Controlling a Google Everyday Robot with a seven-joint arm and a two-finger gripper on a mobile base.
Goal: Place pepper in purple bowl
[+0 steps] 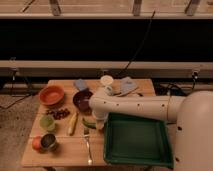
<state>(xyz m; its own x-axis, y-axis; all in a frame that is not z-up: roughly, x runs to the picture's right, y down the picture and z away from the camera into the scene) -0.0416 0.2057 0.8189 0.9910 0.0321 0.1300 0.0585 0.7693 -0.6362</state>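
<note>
The pepper (89,122) is small and dark green. It lies on the wooden table (60,155) just in front of the purple bowl (82,99), between a pale yellow corn-like piece and a green tray. The purple bowl stands near the middle of the table, to the right of the orange bowl (51,95). My gripper (99,123) points down at the end of the white arm, right beside the pepper on its right side, at the tray's left edge. Whether it touches the pepper cannot be told.
A green tray (137,141) fills the table's front right. A fork (87,145), a yellow corn-like piece (73,123), a light green cup (47,122), a metal cup (49,141), dark red grapes (61,114), a white cup (106,81) and blue cloths (127,86) lie around.
</note>
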